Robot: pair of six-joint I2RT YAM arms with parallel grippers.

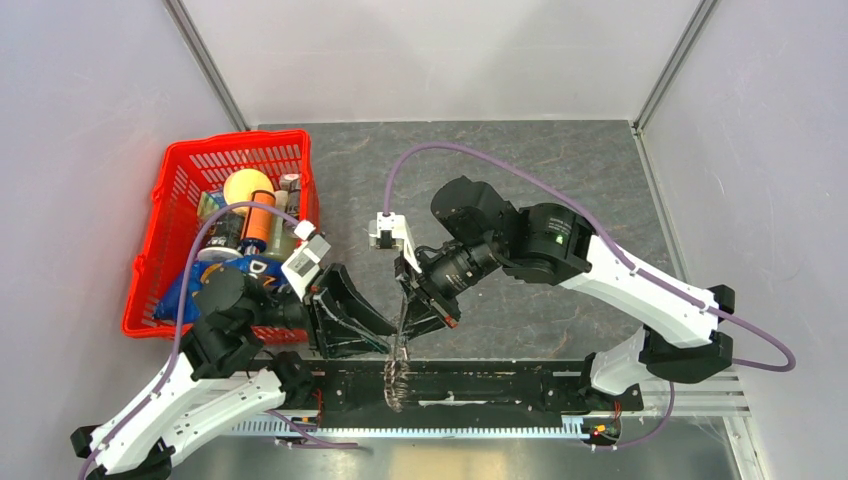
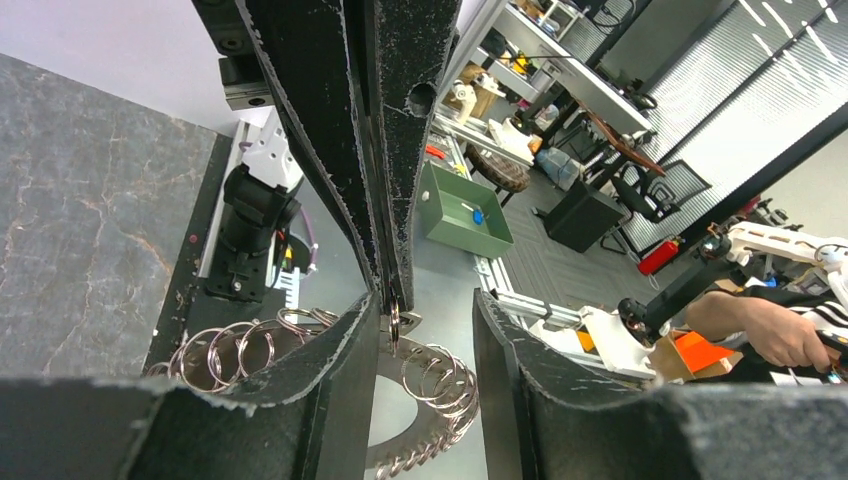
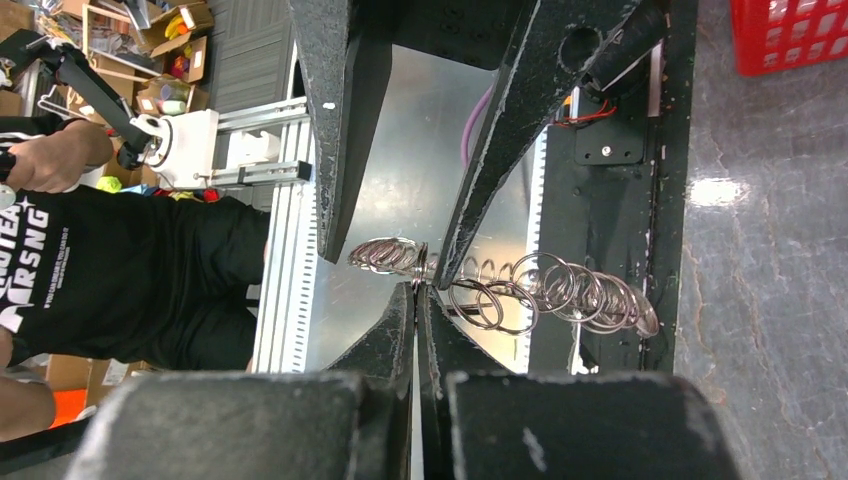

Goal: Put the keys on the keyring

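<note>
Tilting downward, right gripper (image 3: 417, 290) clamps the keyring (image 3: 585, 298); left gripper (image 2: 425, 300) gapes beside it.

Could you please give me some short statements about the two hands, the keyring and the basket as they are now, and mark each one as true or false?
1. The right hand is shut on the keyring. True.
2. The left hand is shut as well. False: it is open and straddles the keyring.
3. The keyring lies inside the red basket. False: the right hand holds it over the black rail at the table's near edge, and the basket stands apart at the left.
4. A yellow ball is in the red basket. True.
</note>
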